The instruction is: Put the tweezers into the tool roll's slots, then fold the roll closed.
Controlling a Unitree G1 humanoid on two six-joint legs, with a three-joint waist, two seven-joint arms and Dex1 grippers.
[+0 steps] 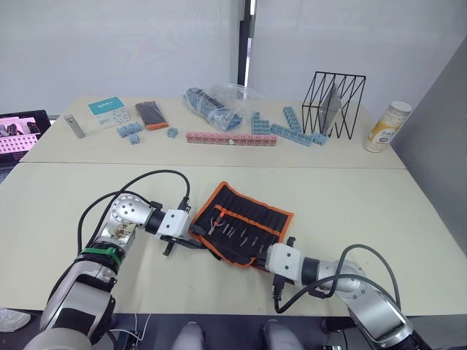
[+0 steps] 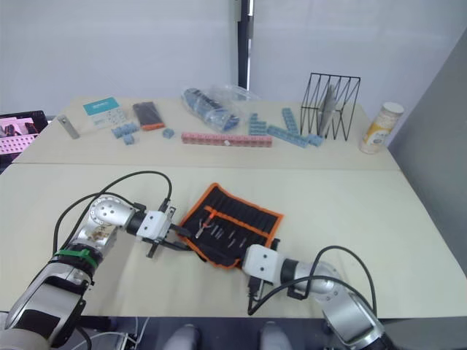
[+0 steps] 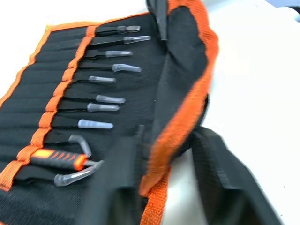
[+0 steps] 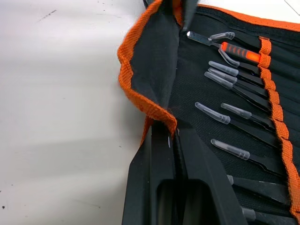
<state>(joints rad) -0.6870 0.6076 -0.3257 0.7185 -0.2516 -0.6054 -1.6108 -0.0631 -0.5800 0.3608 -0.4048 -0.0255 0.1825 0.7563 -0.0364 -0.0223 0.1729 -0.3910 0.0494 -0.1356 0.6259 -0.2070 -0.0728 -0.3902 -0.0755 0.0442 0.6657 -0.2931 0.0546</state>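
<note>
On the near table [image 1: 58, 197] the roll [image 1: 252, 211] lay open, its near flap half lifted and hiding the edge below. The left gripper [image 1: 191, 241], at its 9 o'clock corner, was closing on the flap's orange binding; the right gripper [image 4: 172, 140], at 5 o'clock, pinched it. Tweezers [image 4: 243, 152] sat in the slots [image 3: 33, 101], tips clear-capped.

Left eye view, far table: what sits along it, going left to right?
Grey metal bar → teal card → black-and-orange flat pack → clear bag → black wire rack → yellow canister.
</note>
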